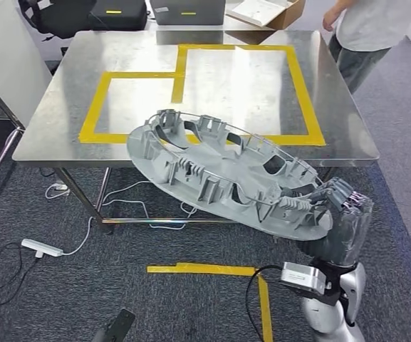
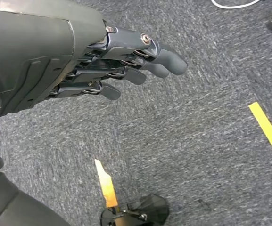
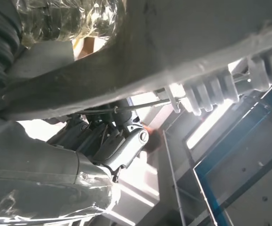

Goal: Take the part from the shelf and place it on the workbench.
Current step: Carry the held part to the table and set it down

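A large grey oval plastic part [image 1: 224, 178] with ribs and cut-outs hangs tilted in the air, its far end over the front edge of the steel workbench [image 1: 58, 128]. My right hand [image 1: 340, 214], wrapped in clear film, grips the part's near right end. In the right wrist view the part's edge [image 3: 184, 52] runs across close up, with my fingers [image 3: 105, 143] curled under it. My left hand [image 2: 127, 56] hangs over grey carpet, fingers straight and close together, holding nothing.
Yellow tape marks two rectangles [image 1: 294, 78] on the workbench top. A person [image 1: 364, 32] stands at the far right corner. Cases and a cardboard box [image 1: 267, 11] lie along the far edge. Cables and a power strip [image 1: 41, 248] lie on the carpet under the left side.
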Motion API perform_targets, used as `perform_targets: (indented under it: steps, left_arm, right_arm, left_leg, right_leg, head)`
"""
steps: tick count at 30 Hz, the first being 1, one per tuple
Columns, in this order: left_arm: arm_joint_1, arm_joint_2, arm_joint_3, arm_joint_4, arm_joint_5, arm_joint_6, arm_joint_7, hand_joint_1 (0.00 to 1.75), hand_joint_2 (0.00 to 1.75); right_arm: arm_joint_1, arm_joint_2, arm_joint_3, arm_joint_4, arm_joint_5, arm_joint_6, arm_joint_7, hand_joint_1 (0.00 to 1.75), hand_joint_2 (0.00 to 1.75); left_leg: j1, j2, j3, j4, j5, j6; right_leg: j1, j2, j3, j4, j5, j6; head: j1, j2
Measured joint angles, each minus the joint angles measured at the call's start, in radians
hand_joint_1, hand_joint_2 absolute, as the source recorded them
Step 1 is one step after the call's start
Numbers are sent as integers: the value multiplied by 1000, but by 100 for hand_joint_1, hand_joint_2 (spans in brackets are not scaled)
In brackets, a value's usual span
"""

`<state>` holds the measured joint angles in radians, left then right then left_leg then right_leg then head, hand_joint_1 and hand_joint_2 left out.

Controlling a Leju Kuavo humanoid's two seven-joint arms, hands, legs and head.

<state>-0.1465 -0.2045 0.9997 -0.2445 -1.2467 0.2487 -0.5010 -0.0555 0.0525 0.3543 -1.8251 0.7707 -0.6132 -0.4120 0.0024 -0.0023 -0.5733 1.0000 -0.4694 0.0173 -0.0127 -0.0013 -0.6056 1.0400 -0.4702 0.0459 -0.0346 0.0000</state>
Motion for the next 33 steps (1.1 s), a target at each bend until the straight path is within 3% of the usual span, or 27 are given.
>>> perform_targets:
  steps: [1,4,6,9,10,11,12,14,15,16,19,21,24,25,26,27,29,30,31,33]
  left_arm:
    - [0,0,-1,0,0,0,1,0,175]
    - [-1,-1,-7,0,-1,0,1,0,175]
    - [-3,-1,-11,0,-1,0,1,0,175]
    - [-2,-1,-14,0,-2,0,1,0,175]
    - [0,-1,-15,0,-2,0,1,0,175]
    - [1,0,-15,0,-2,0,1,0,175]
    - [2,0,-15,0,-2,0,1,0,175]
    - [2,0,-15,0,-2,0,1,0,175]
    - [1,1,-15,0,-2,0,1,0,175]
    - [0,1,-15,0,-2,0,1,0,175]
    - [0,2,-15,0,-2,0,2,0,175]
    - [-1,2,-15,0,-2,0,2,0,175]
    - [-2,0,-16,0,-2,0,2,0,175]
    - [-1,-1,-16,0,-2,0,2,0,175]
    - [1,-1,-16,0,-2,0,2,0,175]
    - [2,-1,-16,0,-2,0,2,0,175]
    - [2,-2,-16,0,-2,0,2,0,175]
    - [0,-2,-16,0,-2,0,3,0,175]
    - [-1,-2,-16,0,-2,0,3,0,175]
    - [-3,-2,-16,0,-2,0,4,0,175]
  right_arm:
    - [-6,0,3,7,2,0,1,175,175]
    - [-14,0,6,23,4,0,4,175,175]
    - [-17,1,6,31,5,0,4,175,175]
    - [-21,2,8,40,6,-1,3,175,175]
    - [-21,2,8,43,6,-1,3,175,175]
    - [-21,2,8,46,6,-1,3,175,175]
    - [-21,2,8,49,7,-1,3,175,175]
    - [-22,2,8,51,8,-1,3,175,175]
    - [-23,2,8,51,8,-2,3,175,175]
    - [-25,3,8,52,8,-2,3,175,175]
    - [-27,3,7,52,9,-2,4,175,175]
    - [-29,3,8,52,11,-2,3,175,175]
    - [-30,3,8,53,10,-3,3,175,175]
    - [-29,3,8,54,10,-4,3,175,175]
    - [-28,3,8,56,10,-4,3,175,175]
    - [-28,2,8,57,11,-5,3,175,175]
    - [-28,2,8,59,11,-6,3,175,175]
    - [-29,2,8,59,11,-7,3,175,175]
    - [-30,2,8,60,10,-9,2,175,175]
    - [-31,2,8,61,10,-13,3,175,175]
  left_leg:
    - [-2,0,-1,1,-1,-5]
    - [-2,0,0,4,-6,-18]
    - [0,0,-17,47,-35,-29]
    - [3,0,-110,224,-107,-38]
    - [4,0,-136,265,-111,-39]
    - [4,0,-147,272,-95,-37]
    - [3,0,-141,244,-60,-33]
    - [1,0,-96,130,18,-21]
    - [-1,0,-73,77,37,-15]
    - [-3,0,-59,44,41,-10]
    - [-3,0,-47,15,28,-1]
    - [2,0,-37,5,26,7]
    - [4,0,-26,2,16,17]
    - [4,0,-20,2,11,17]
    - [4,0,-13,2,5,17]
    - [4,-1,-4,3,-2,15]
    - [4,-2,17,2,-17,9]
    - [2,-2,24,4,-24,4]
    - [0,-3,28,5,-29,-1]
    - [-2,-2,28,5,-34,-10]
  right_leg:
    - [1,-1,14,-26,2,-5]
    - [2,1,20,-34,-5,-26]
    - [-1,1,27,-37,-7,-39]
    - [1,2,36,-37,-15,-50]
    - [2,3,40,-37,-18,-52]
    - [3,4,44,-37,-22,-52]
    - [3,6,51,-37,-26,-52]
    - [5,9,64,-37,-36,-48]
    - [7,10,67,-36,-41,-44]
    - [8,11,68,-36,-44,-40]
    - [8,11,65,-40,-51,-23]
    - [8,9,47,-4,-73,-12]
    - [5,8,-61,185,-140,-2]
    - [4,8,-97,235,-145,0]
    - [3,8,-118,251,-130,1]
    - [2,8,-119,229,-96,1]
    - [2,5,-78,106,-5,-1]
    - [3,3,-50,45,21,-4]
    - [4,1,-30,3,31,-9]
    - [8,3,-14,-22,19,-21]
  head:
    - [-1,0]
    - [-4,0]
    - [-8,0]
    - [-13,0]
    - [-13,0]
    - [-13,0]
    - [-13,0]
    - [-12,0]
    - [-12,0]
    - [-11,0]
    - [-11,0]
    - [-9,0]
    - [-5,0]
    - [-5,0]
    - [-5,0]
    - [-5,0]
    - [-5,0]
    - [-5,0]
    - [-5,0]
    - [-9,0]
